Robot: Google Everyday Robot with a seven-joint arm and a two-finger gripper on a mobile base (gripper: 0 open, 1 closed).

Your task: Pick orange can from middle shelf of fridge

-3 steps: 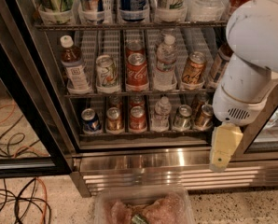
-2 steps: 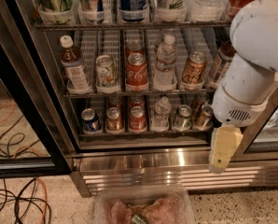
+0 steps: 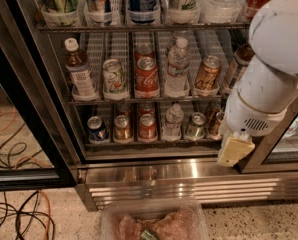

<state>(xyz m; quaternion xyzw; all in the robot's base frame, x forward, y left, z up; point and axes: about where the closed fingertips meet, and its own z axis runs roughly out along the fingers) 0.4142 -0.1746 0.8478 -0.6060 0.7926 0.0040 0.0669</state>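
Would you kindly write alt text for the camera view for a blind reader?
A robot's white arm stands before a drinks fridge, its gripper hanging at the right, below the middle shelf and near the steel base. On that shelf the orange can stands untouched, right of a clear bottle and a red Coca-Cola can.

Speckled floor (image 3: 269, 224) lies near; black and orange cables (image 3: 24, 218) sprawl at left; a clear tub (image 3: 154, 203) sits near centre. The gripper (image 3: 234, 151) hangs at right.

Dim warm light, glare on the steel base (image 3: 189, 176), the tool (image 3: 234, 150) pale low at right.
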